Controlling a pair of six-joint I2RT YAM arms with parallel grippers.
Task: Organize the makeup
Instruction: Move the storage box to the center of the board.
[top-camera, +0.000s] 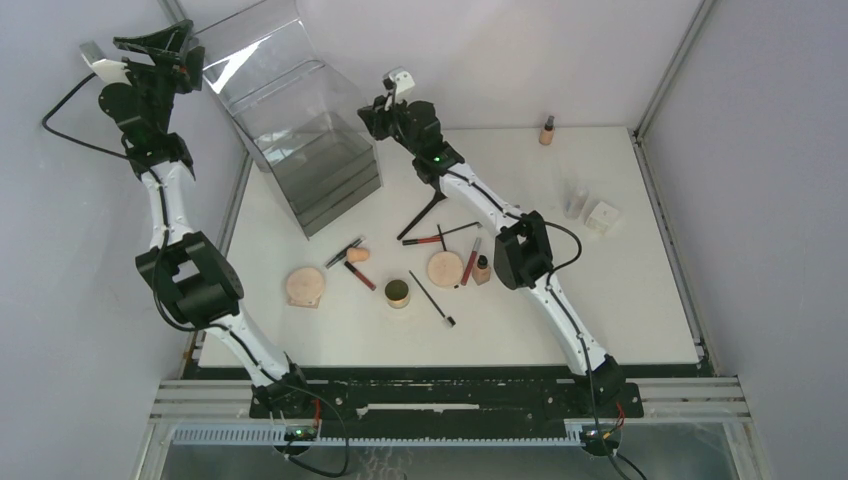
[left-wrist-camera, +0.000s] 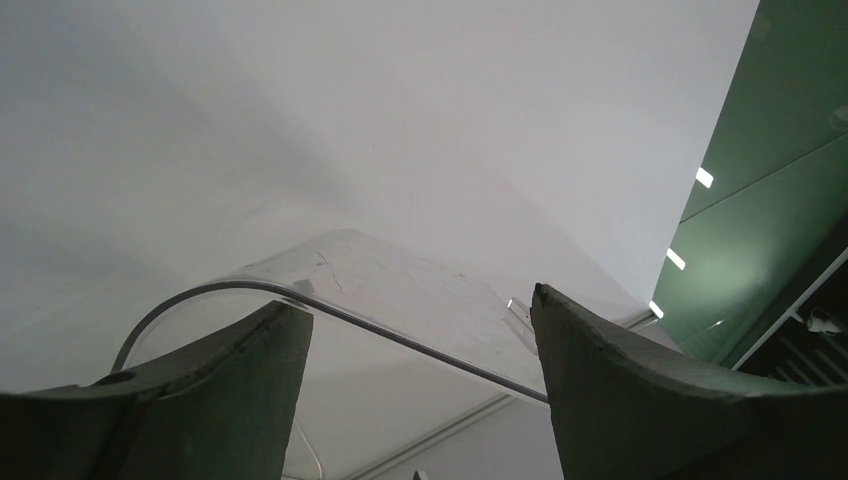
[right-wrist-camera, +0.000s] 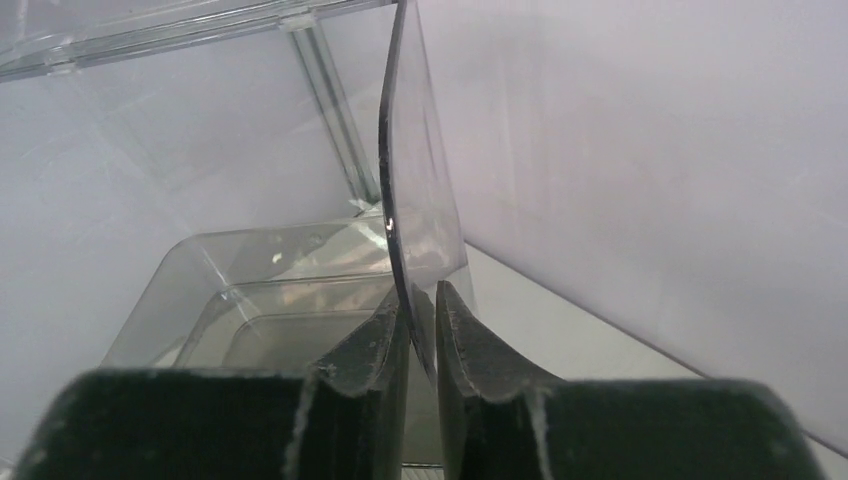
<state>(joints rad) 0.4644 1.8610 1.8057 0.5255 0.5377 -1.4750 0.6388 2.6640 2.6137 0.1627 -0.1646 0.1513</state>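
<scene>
The makeup lies loose mid-table: a round tan compact (top-camera: 305, 286), a second compact (top-camera: 445, 268), a peach sponge (top-camera: 358, 255), a beige bottle (top-camera: 482, 270), red lip tubes (top-camera: 360, 275), thin black brushes (top-camera: 432, 298) and a small dark jar (top-camera: 397, 292). Neither gripper is near them. My left gripper (top-camera: 168, 48) (left-wrist-camera: 415, 298) is raised at the back left, open, and the curved rim of the clear lid (left-wrist-camera: 400, 335) crosses between its fingers. My right gripper (top-camera: 382, 106) (right-wrist-camera: 420, 297) is at the clear box's right side, its jaws almost together on a thin clear panel (right-wrist-camera: 405, 170).
The big clear plastic box (top-camera: 310, 150) stands at the back left with its lid (top-camera: 250, 40) tilted up. A beige bottle (top-camera: 547, 131) stands at the back right. A white cube box (top-camera: 603, 215) and a clear bottle (top-camera: 576, 203) sit at the right.
</scene>
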